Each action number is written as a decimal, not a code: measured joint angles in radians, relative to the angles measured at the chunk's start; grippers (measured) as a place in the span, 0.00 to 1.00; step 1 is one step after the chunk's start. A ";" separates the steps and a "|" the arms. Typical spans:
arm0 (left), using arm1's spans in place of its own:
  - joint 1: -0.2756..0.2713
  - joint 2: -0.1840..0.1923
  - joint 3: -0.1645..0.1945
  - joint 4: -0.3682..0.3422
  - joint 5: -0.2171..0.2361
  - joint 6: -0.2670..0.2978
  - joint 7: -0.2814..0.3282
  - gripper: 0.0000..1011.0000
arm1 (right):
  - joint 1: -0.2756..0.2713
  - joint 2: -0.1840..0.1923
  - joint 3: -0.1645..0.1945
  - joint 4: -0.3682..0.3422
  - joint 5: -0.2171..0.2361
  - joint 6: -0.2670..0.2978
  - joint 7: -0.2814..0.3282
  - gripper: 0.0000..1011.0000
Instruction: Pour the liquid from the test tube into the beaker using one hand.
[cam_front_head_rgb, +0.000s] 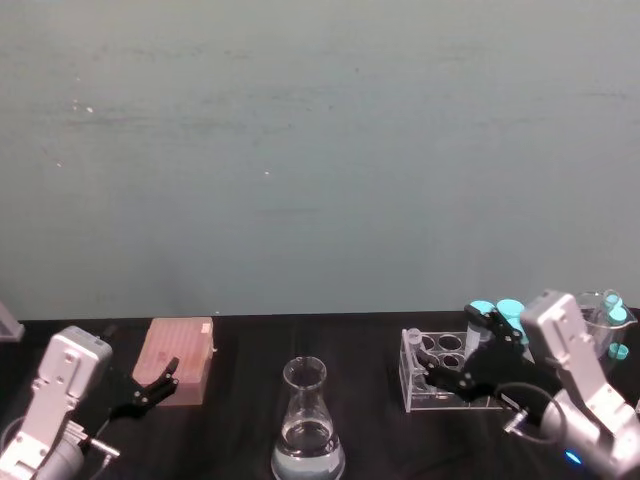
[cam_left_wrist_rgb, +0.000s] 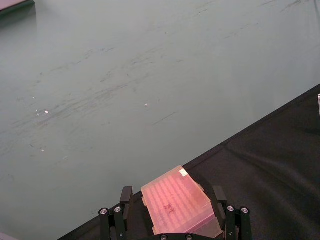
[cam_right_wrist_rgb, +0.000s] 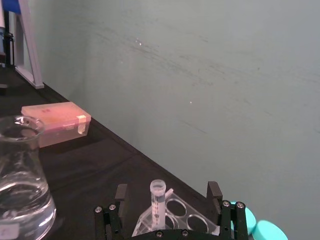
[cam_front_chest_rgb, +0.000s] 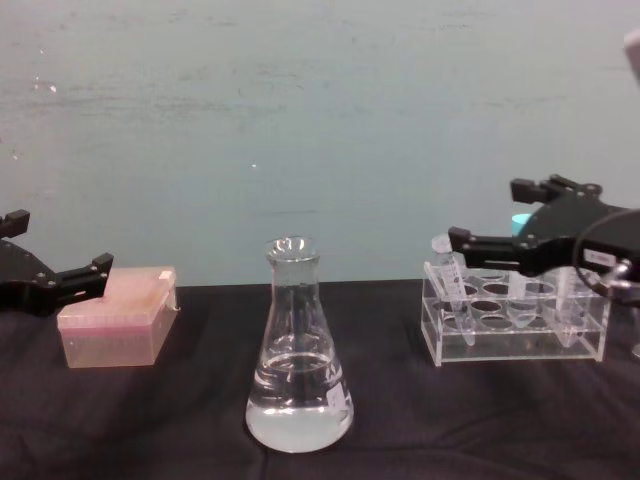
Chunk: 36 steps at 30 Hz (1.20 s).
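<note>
In the head view, the right gripper (cam_front_head_rgb: 450, 345), black and two-fingered on a silver-grey wrist, hangs over the left end of a clear plastic rack (cam_front_head_rgb: 440, 398). The test tube (cam_front_head_rgb: 413, 340), slim and clear, stands in a hole at that left end. Blue-capped tubes (cam_front_head_rgb: 497, 312) show just behind the gripper. The beaker (cam_front_head_rgb: 306, 425), a glass conical flask with a wide base and narrow neck, stands mid-table on the matte black cloth (cam_front_head_rgb: 240, 440), well apart from the rack. The left gripper (cam_front_head_rgb: 150, 390) sits parked beside a pink translucent box (cam_front_head_rgb: 182, 358).

In the left wrist view, that gripper's fingers are spread, and the box, with its finely dotted top, shows between them. We cannot tell whether they touch it.

In the right wrist view, we see the working gripper's fingers (cam_right_wrist_rgb: 214, 191) set wide apart with nothing in their hold. The tube, with a round open rim and dark printed marks down its side, stands between them and touches neither. We cannot tell whether it holds any liquid. The rack's round holes show behind it.

In the chest view, the tube leans in the rack's leftmost hole, pointed end down, with one black finger reaching level just beside its rim. The flask holds clear liquid (cam_front_chest_rgb: 298, 405) to nearly half its height and carries a small white label (cam_front_chest_rgb: 336, 396) low on the glass.
</note>
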 joint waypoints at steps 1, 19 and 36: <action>0.000 0.000 0.000 0.000 0.000 0.000 0.000 0.99 | 0.008 -0.006 -0.001 0.011 -0.004 0.001 0.002 0.99; 0.000 0.000 0.000 0.000 0.000 0.000 0.000 0.99 | 0.133 -0.134 -0.020 0.230 -0.069 0.017 0.059 0.99; 0.000 0.000 0.000 0.000 0.000 0.000 0.000 0.99 | 0.168 -0.200 -0.003 0.334 -0.112 0.037 0.075 0.99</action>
